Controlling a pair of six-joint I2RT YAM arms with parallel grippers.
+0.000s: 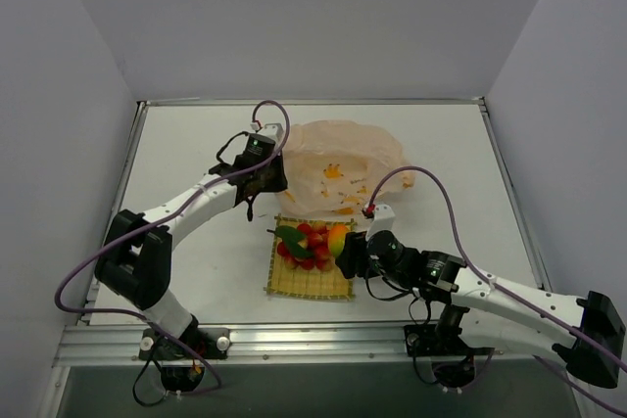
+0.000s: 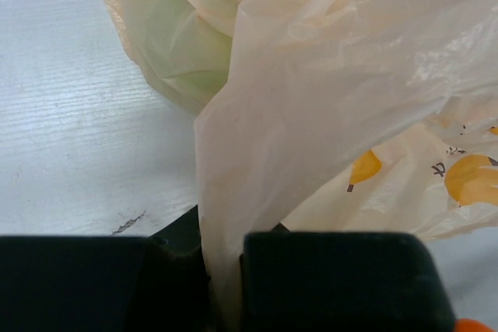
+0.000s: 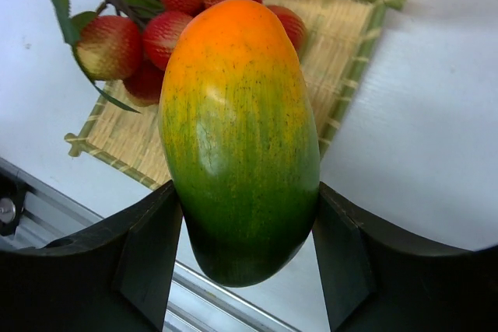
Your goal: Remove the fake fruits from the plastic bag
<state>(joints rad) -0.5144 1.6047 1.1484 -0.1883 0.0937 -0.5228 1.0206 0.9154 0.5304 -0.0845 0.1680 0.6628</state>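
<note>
Right gripper [image 3: 245,231] clamps the mango [image 3: 233,114] over the mat [image 3: 350,52], beside the berries [image 3: 109,44]. Set it on bare weave before releasing; left gripper [image 2: 226,277] pinches the bag [image 2: 350,75].

White worktop [image 1: 451,134], faint grain, metal rail [image 1: 294,340] along near edge. Lying directly on it: crumpled peach-orange plastic bag [image 1: 338,159] toward far centre; square yellow woven mat [image 1: 309,283] near centre, just beside bag's near edge.
</note>
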